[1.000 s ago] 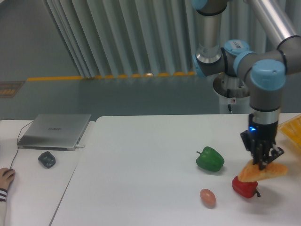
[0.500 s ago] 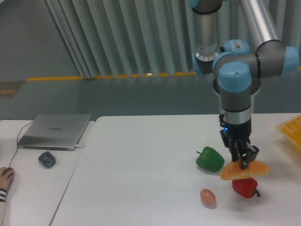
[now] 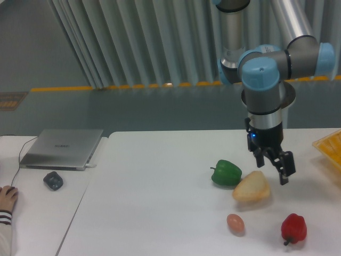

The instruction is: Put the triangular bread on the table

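Half a second ago the golden-tan, wedge-shaped triangular bread [image 3: 251, 188] hung in the two-finger pincer [image 3: 276, 169] above the shiny red bell pepper [image 3: 294, 228]; it has since left the fingers and lies on the plain white tabletop [image 3: 160, 186]. The glossy green bell pepper [image 3: 226, 173] sits a little farther left than it did, and the red pepper lies farther right and nearer the front edge.

The bread rests flat, a rounded wedge with a smooth, pale golden crust, its broad end toward the front and its narrower end pointing back. Its upper left edge lies just beside the green pepper; whether they touch cannot be told. The small pinkish-brown egg [image 3: 235, 223] sits near the bread, in front of it and apart.

The pincer hangs high above the table, its dark fingers spread apart and holding nothing. A yellow tray [image 3: 331, 149] shows at the right edge. On the adjoining white desk [image 3: 37, 213] lie a closed silver laptop [image 3: 64, 148] and a small dark object [image 3: 53, 180].
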Motion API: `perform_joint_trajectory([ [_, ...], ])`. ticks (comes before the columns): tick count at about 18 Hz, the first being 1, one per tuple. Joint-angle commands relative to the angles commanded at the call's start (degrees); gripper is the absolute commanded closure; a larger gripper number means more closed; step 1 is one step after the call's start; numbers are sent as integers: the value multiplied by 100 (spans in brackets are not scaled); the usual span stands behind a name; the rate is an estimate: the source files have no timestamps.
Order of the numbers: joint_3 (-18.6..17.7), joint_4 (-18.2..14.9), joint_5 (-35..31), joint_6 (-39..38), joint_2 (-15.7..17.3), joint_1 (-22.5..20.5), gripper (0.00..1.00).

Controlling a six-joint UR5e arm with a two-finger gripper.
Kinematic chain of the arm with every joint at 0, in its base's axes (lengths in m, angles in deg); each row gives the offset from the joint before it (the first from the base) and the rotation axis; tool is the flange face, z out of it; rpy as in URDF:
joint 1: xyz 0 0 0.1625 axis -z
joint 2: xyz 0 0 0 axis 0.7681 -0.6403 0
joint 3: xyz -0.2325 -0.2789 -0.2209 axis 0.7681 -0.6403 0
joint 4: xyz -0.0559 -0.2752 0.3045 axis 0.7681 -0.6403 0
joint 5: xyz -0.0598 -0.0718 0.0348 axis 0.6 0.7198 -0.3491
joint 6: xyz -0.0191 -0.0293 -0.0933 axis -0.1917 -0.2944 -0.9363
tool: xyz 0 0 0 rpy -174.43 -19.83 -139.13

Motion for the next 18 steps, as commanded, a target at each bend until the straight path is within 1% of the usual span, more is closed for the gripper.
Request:
perform_joint_trajectory([
  [1,0,-9,0,246,0,-106,0],
  [3,26,-131,9,739,9,-474,0],
  [5,61,-447,26,1318,-26,-887,0],
  [8,97,-746,17,1855,-53,-1161,0],
  [9,97,-834,44,2153,-70,-1257,0],
  [11,62,-844,44,2322,-88,-1284,0],
  [13,-26,-844,62,2332,-167,-1258,0],
  [18,-97,-826,264,2332,-202,-1205,0],
])
